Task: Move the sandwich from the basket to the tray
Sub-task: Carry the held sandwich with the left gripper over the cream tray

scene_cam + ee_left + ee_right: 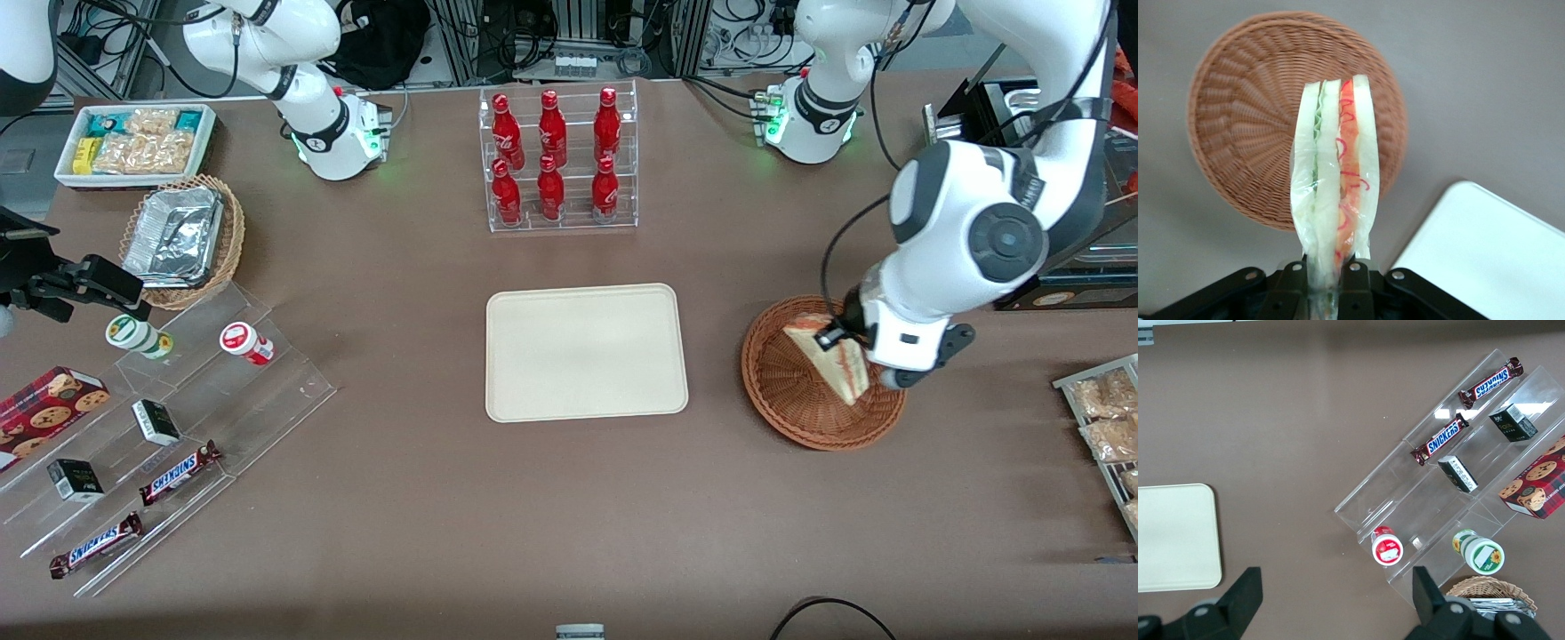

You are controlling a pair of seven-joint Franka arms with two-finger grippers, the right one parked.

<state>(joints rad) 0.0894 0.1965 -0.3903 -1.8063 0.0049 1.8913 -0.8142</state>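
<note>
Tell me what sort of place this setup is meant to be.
Likely a mock snack shop in a robot lab: an acrylic rack of red bottles, tiered shelves with Snickers bars, and the gripper holding a sandwich above the basket, the tray beside it.

Overhead front view, two downward wrist views

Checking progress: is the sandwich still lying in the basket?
No. The tool holds the sandwich lifted above the empty basket.

Pale sandwich (pixel 1336 175) red-green layered; basket (pixel 791 391) reddish-brown woven; tray (pixel 585 352) cream
</note>
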